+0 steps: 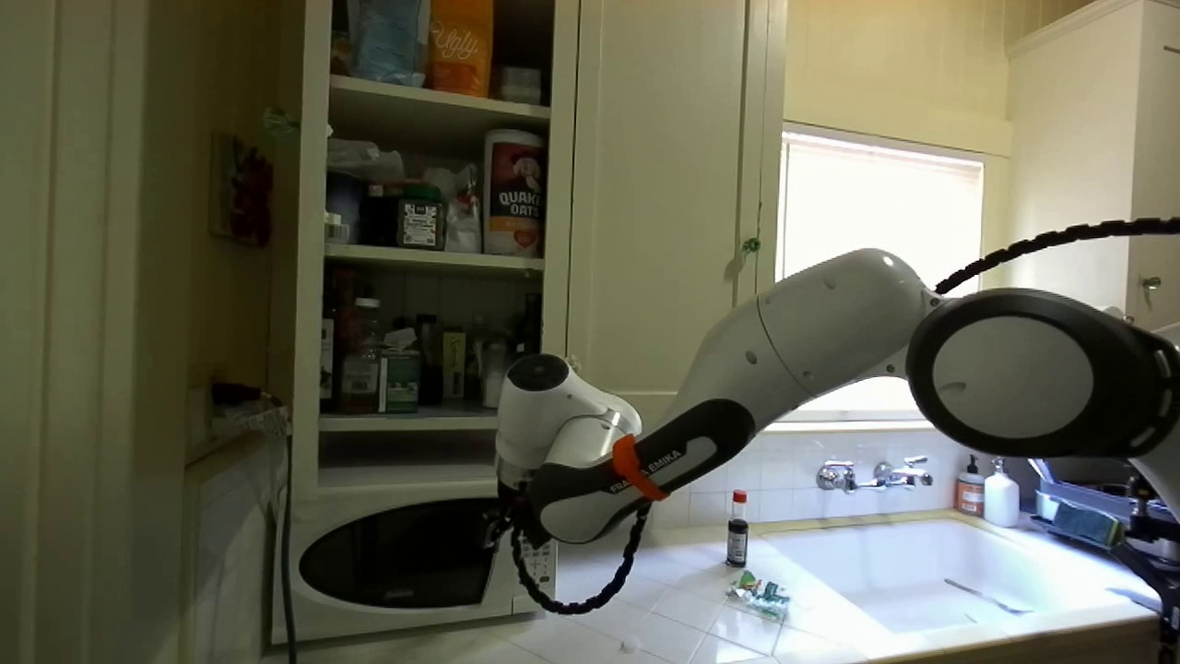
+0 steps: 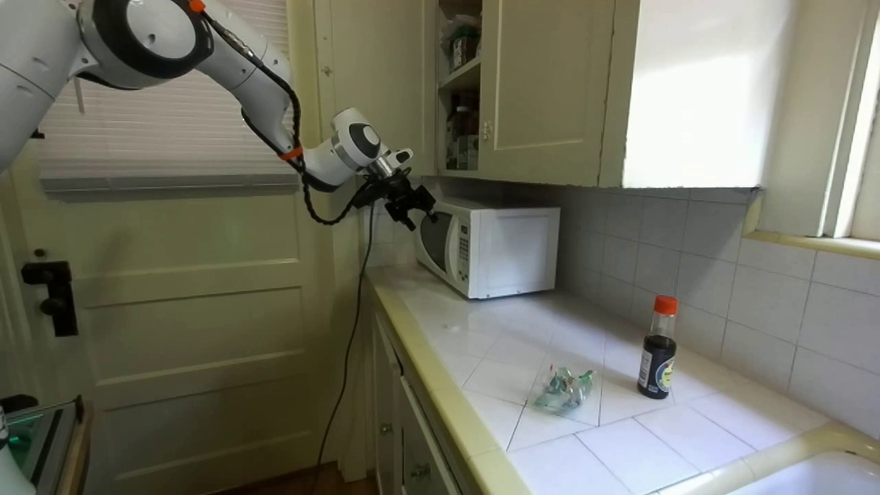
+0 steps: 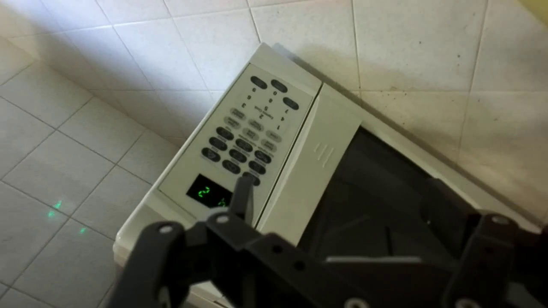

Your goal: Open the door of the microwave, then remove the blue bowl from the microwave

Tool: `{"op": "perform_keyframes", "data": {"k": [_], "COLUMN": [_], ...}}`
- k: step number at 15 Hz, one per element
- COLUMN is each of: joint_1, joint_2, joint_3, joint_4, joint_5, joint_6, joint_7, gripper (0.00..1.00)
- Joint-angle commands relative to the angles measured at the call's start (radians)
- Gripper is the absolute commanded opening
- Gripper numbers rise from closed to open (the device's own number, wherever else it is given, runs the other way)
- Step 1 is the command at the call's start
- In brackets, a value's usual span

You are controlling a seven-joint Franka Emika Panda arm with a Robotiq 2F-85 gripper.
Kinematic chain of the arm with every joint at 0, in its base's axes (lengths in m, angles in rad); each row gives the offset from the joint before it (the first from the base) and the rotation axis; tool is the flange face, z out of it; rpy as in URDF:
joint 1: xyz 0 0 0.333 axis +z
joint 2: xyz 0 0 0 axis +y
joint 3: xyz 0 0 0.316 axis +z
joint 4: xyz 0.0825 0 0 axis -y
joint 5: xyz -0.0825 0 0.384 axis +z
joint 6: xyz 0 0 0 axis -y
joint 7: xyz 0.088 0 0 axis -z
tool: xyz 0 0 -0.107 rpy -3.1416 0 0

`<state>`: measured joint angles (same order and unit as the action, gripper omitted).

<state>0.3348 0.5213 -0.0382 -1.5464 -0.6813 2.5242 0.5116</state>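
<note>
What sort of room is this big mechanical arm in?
Most likely a kitchen, perhaps in a home: there's a microwave on a tiled counter, a sink beneath a wall faucet, and an oats canister on a shelf.

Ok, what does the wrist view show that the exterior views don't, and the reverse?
Only the wrist view: green display digits and legible keypad numbers.
Only the exterior views: the arm, bottle, wrapper and sink.
Shared: the microwave, its shut door and the gripper, plainly open in the wrist view.
</note>
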Motion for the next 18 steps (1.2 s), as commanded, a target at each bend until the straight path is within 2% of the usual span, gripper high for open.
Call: {"op": "perform_keyframes", "data": {"k": [1,6,8,14,15,18], "joint_1": [0.075,0.151,0.162,0.172,0.186,0.18], "joint_2": [0.105,0.229,0.277,0.364,0.369,0.373], "joint_3": [-0.084,-0.173,-0.186,-0.189,-0.214,-0.226], "joint_4": [0.119,0.273,0.333,0.467,0.473,0.485], "joint_5": [-0.044,-0.102,-0.109,-0.113,-0.095,-0.082], "joint_6": [0.034,-0.036,-0.083,-0.261,-0.276,-0.319], "joint_7": [0.238,0.527,0.601,0.729,0.744,0.797], "gripper": [1.0,1.0,1.0,1.0,1.0,1.0]}}
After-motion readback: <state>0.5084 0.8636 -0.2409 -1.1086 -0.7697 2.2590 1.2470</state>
